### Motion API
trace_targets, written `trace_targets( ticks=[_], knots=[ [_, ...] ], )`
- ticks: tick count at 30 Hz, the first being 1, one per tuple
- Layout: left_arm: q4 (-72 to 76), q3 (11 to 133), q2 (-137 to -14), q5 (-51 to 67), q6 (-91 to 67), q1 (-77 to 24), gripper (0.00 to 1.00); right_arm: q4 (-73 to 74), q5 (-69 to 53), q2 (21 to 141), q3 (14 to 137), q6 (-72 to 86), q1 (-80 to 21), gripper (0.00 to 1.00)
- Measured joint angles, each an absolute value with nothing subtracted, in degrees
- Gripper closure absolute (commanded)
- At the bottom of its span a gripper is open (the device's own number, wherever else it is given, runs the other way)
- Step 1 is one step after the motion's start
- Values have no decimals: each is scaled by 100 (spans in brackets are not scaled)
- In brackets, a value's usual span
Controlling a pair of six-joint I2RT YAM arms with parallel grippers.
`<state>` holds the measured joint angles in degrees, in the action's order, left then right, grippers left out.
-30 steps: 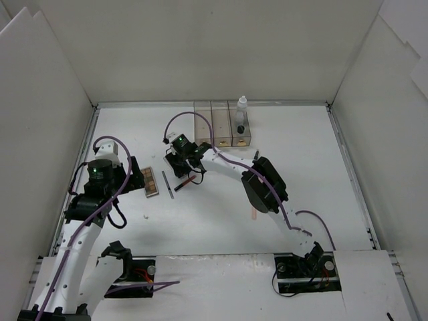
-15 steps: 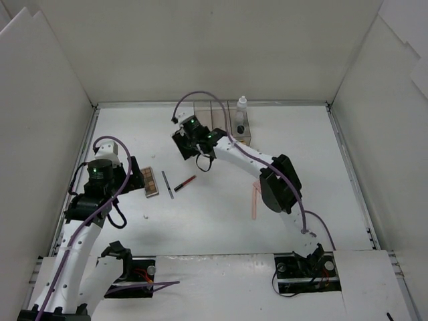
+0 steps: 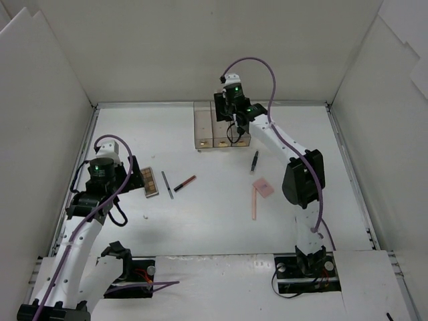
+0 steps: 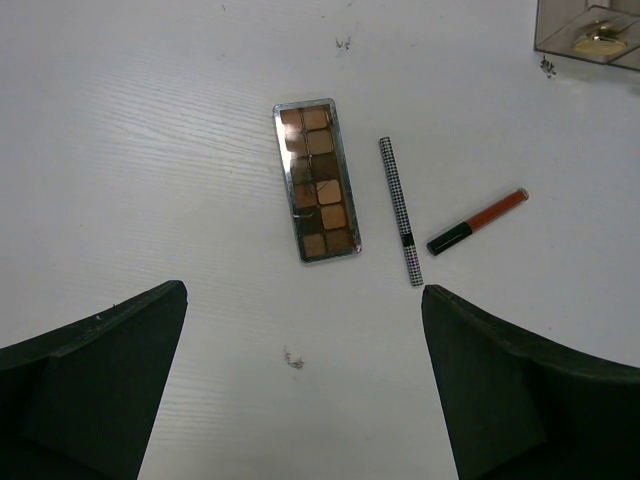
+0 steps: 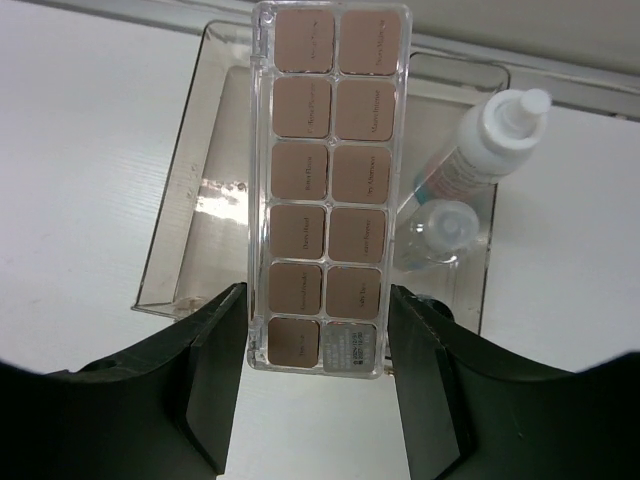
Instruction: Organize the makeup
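Observation:
My right gripper (image 5: pixel 318 330) is shut on a clear-cased brown eyeshadow palette (image 5: pixel 327 180) and holds it over the clear three-compartment box (image 5: pixel 200 200) at the back of the table. A white-blue bottle (image 5: pixel 485 145) and a small vial (image 5: pixel 443 228) sit in the box's right compartment. My left gripper (image 4: pixel 303 300) is open and empty, above the table near a second brown palette (image 4: pixel 316 180), a checkered black pencil (image 4: pixel 400 210) and a red pencil (image 4: pixel 480 221). In the top view, a black pencil (image 3: pixel 255 162), a pink square pad (image 3: pixel 263 186) and a pink stick (image 3: pixel 254 202) lie mid-table.
The clear box (image 3: pixel 204 124) stands against the back wall. White walls enclose the table on the left, back and right. A small yellowish item (image 4: pixel 600 42) lies in the box's left compartment.
My right arm has swung from the table's middle left to the back, carrying the palette over the clear box. The left arm has not moved.

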<state>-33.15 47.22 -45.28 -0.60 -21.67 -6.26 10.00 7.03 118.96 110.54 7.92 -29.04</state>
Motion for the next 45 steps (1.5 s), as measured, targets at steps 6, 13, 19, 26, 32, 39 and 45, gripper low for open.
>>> trace_targets(
  ticks=[6,13,19,26,32,39,45],
  knots=[
    [-3317,4722,-4576,-75,-2169,-626,1,1013,502,12656,11238,932,-2893,87],
    [-3321,4722,-4661,-93,-2193,-626,0,1007,412,13091,11316,1219,-2805,55],
    [-3326,4722,-5065,-62,-2320,-626,0,945,399,13170,11369,1308,-2766,37],
    [-3317,4746,-5983,113,-2630,-626,1,766,360,13163,11371,1278,-2766,32],
    [-3374,5183,-7026,108,-2877,-626,2,683,303,12586,10656,1184,-2768,31],
    [-3260,5902,-8458,58,-3044,-626,7,193,204,10650,8989,1192,-2783,31],
    [-3282,6386,-9592,3,-3089,-626,11,-141,113,9467,8007,1238,-2783,31]
  ],
)
